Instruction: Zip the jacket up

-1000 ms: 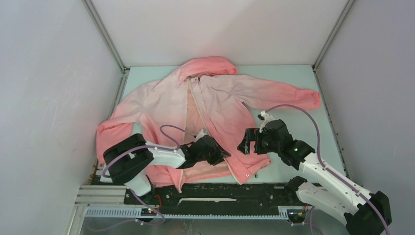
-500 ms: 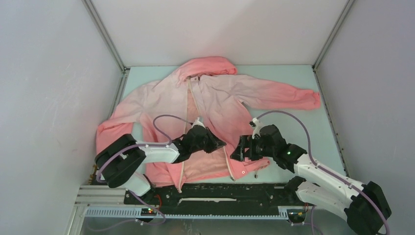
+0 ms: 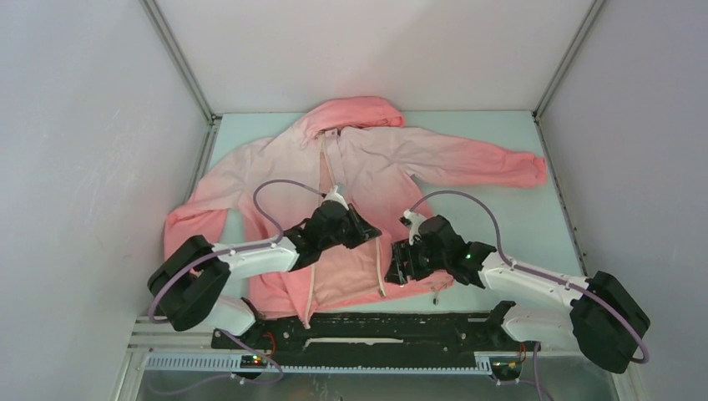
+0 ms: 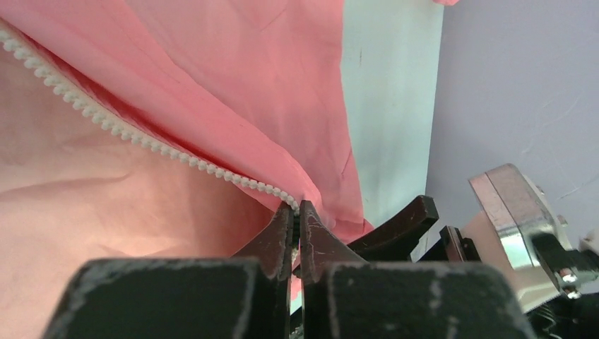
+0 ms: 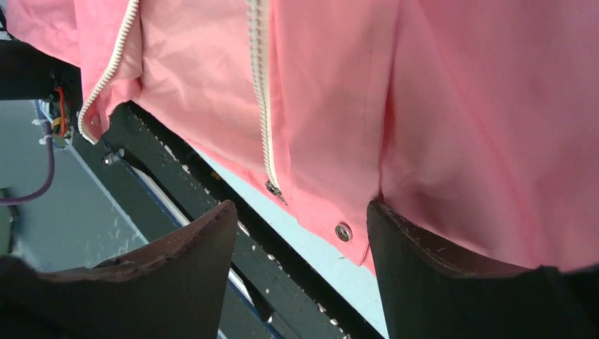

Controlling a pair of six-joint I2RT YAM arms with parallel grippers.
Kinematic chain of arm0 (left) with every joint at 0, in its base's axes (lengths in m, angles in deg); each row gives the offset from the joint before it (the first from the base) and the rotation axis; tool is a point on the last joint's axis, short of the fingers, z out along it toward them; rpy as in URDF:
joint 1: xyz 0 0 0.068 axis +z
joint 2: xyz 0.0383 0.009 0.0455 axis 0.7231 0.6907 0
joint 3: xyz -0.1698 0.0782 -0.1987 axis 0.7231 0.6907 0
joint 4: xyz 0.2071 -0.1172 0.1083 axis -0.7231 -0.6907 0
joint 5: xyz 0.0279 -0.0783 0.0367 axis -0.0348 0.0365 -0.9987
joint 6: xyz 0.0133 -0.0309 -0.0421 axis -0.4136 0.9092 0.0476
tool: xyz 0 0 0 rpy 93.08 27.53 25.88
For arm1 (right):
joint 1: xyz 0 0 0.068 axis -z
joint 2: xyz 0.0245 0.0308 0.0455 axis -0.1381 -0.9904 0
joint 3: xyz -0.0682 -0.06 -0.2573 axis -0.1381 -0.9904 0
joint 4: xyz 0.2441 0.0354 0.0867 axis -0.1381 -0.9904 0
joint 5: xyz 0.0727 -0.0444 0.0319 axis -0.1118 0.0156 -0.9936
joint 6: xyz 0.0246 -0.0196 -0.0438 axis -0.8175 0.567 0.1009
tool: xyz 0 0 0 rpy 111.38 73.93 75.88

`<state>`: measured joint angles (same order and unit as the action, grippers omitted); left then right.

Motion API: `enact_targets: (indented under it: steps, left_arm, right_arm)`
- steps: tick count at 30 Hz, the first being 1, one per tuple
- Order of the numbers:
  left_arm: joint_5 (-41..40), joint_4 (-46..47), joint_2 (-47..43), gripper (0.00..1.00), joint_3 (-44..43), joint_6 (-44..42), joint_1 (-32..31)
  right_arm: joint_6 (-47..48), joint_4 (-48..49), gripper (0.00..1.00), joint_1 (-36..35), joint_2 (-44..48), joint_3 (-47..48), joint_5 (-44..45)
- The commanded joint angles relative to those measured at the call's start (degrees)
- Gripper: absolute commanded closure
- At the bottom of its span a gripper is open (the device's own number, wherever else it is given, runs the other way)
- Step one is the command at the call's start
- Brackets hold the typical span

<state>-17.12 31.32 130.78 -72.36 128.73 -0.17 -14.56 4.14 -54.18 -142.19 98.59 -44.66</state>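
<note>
In the middle of the overhead view, the jacket (image 3: 275,167) lies flat on the desk (image 3: 518,217), with its hood at the top of the frame and its hem at the bottom by the arm bases. A second ago the two arms sat closer together, and the right front panel was spread out to the right. Now both have drawn apart. The left end effector (image 3: 359,227) has climbed from the hem to the mid front. The right end effector (image 3: 399,261) has slid left along the hem, and the open front has narrowed with it. My judgement is that the two zipper edges are being brought together so the bottom ends can be mated; no zipping has started yet.

In the left wrist view, the left end effector (image 4: 297,212) is pinched tight, its tips meeting on the white zipper teeth (image 4: 141,138) where that row reaches them. It holds the edge of the jacket there.

In the right wrist view, the right end effector (image 5: 300,212) stands wide and grips nothing. The hem hangs between its fingers (image 5: 205,240), and the fabric rests against the finger at the right of the frame. The lower end of a zipper row and a metal snap (image 5: 344,231) sit in the gap, over the dark edge of the desk.
</note>
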Motion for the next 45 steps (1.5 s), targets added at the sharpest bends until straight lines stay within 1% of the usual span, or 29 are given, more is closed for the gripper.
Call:
enact_targets:
  steps: [1, 3, 6, 9, 12, 15, 18, 23, 27, 32, 35, 37, 42, 44, 45]
  left_arm:
    - [-1.8, -1.9, -3.0, 0.97, -3.4, -4.4, 0.8]
    - [-1.6, -2.0, -3.1, 0.97, -3.5, -4.5, 1.0]
    - [-1.2, -1.8, -3.5, 0.97, -3.6, -4.5, 1.0]
    - [-1.3, -2.0, -4.3, 0.97, -3.6, -4.6, 1.1]
    - [-1.2, -2.5, -4.9, 0.97, -3.8, -5.0, 1.0]
    - [-0.9, -2.3, -5.2, 0.97, -3.7, -5.0, 1.0]
    - [-1.0, -2.1, -5.5, 0.97, -3.4, -5.0, 1.1]
    - [-0.9, -2.0, -5.5, 0.96, -3.2, -5.0, 1.1]
    - [-0.8, -1.5, -5.2, 0.96, -3.2, -4.9, 1.1]
    - [-0.4, -1.5, -5.0, 0.95, -3.7, -5.1, 1.4]
    - [-0.3, -1.7, -5.4, 0.95, -3.6, -5.3, 1.7]
    - [-0.4, -1.8, -5.9, 0.95, -3.5, -5.4, 1.9]
    - [0.8, -2.7, -6.7, 0.92, -3.9, -6.7, 2.7]
    - [2.7, -2.5, -6.8, 0.88, -3.8, -7.5, 3.5]
    - [3.9, -2.1, -6.9, 0.83, -3.5, -7.8, 4.0]
  right_arm:
    - [4.3, 0.3, 0.28, -2.3, 0.1, 4.9, 6.2]
    - [4.6, 0.8, 0.23, -3.7, 0.3, 5.6, 8.7]
    - [4.4, 3.2, 0.19, -5.1, 0.2, 5.9, 12.5]
    - [0.9, 4.5, 0.18, -5.3, -0.2, 6.0, 19.1]
    - [-0.9, 7.6, 0.16, -6.4, -1.0, 6.0, 22.9]
    - [-0.9, 11.8, 0.14, -8.3, -3.5, 6.0, 25.8]
    - [-1.5, 14.4, 0.14, -9.3, -5.6, 6.2, 25.8]
    - [-3.7, 13.5, 0.14, -12.4, -7.6, 6.6, 32.8]
    - [-3.4, 12.3, 0.14, -14.5, -9.2, 7.8, 36.6]
    - [-4.9, 9.0, 0.18, -16.6, -11.0, 9.8, 40.1]
    - [-5.7, 9.4, 0.23, -16.9, -11.9, 9.8, 39.2]
    - [-5.6, 10.4, 0.31, -16.7, -12.8, 9.8, 37.5]
    - [-3.4, 16.2, 0.5, -15.4, -14.1, 8.9, 30.0]
    - [-3.6, 17.8, 0.6, -13.3, -14.5, 8.5, 26.7]
    - [-3.4, 18.8, 0.64, -12.2, -14.7, 8.4, 24.3]
